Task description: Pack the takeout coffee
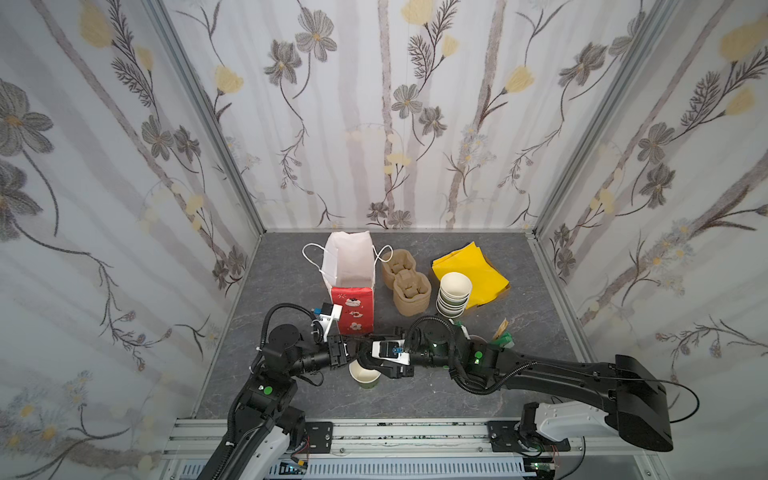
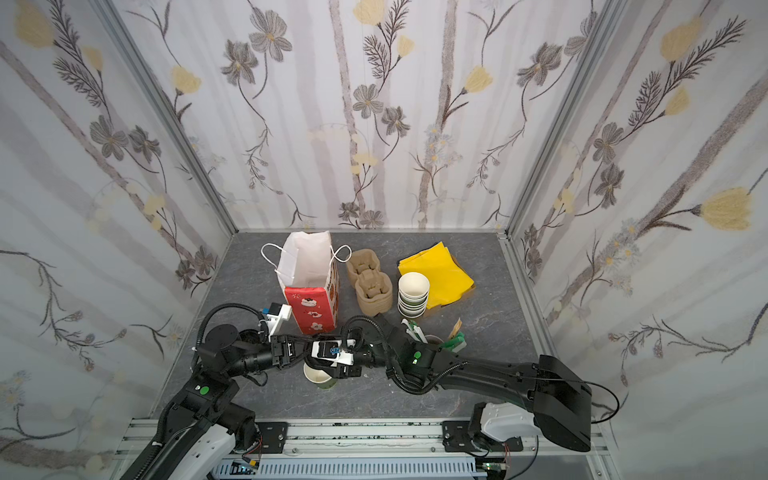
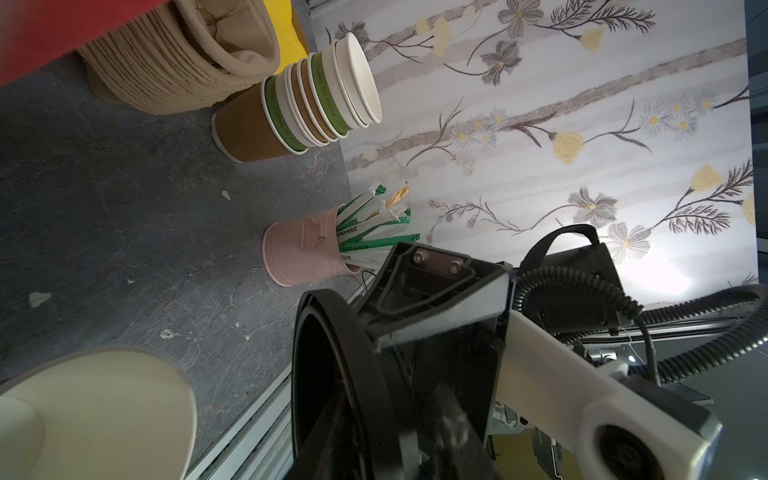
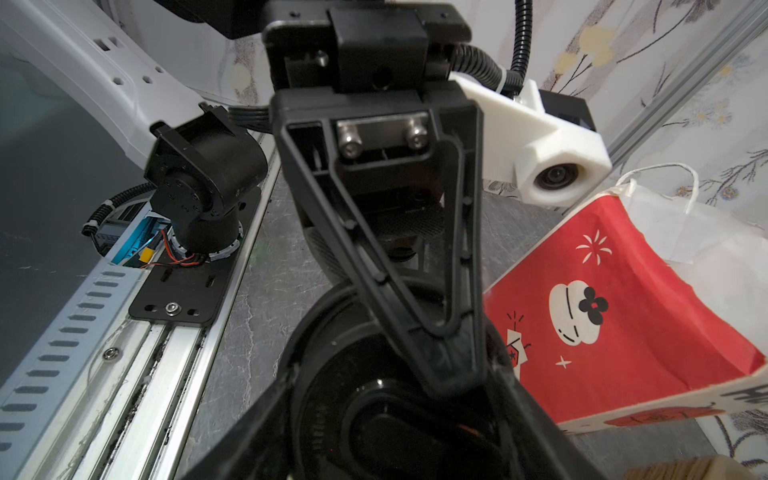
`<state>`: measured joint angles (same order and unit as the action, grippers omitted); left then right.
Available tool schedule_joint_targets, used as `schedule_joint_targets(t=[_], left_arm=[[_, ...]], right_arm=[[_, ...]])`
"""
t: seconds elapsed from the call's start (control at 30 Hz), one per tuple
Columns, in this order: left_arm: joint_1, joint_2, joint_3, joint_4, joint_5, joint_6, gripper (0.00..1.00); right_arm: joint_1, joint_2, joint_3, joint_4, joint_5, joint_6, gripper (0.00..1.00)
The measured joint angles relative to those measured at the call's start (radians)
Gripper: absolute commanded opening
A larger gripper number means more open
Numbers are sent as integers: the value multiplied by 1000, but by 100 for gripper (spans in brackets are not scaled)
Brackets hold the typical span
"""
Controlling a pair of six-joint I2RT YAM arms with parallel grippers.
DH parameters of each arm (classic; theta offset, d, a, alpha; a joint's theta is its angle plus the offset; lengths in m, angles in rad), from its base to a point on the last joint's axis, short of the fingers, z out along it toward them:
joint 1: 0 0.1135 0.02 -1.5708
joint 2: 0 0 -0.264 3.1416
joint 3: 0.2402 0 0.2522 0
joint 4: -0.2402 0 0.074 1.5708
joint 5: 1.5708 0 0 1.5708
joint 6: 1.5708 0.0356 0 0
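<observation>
Clamping the black lid (image 4: 328, 399) in my right gripper (image 1: 376, 365) beside the lidless cup (image 1: 365, 376), presumably for capping; whether my left gripper (image 1: 358, 353) grips, I cannot tell.

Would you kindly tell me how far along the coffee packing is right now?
Done so far: one cup stands apart from the stack, lidless. In hand: the black lid sits between the left pincer and right pincer near it; which one grips, I cannot tell. Left: lid on, then cup into the open bag.
</observation>
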<state>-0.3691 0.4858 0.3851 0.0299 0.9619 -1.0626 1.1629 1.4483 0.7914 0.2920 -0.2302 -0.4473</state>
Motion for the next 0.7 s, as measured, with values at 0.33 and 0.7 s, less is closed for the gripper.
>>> schedule_joint_targets(t=[0.33,0.7], left_arm=[[0,-92,0,0,-124,16,81],[9,-137,54,-261,-587,122,84]], right_arm=[[0,-23,33,-98,58,37,66],[44,37,230,-433,172,259,65]])
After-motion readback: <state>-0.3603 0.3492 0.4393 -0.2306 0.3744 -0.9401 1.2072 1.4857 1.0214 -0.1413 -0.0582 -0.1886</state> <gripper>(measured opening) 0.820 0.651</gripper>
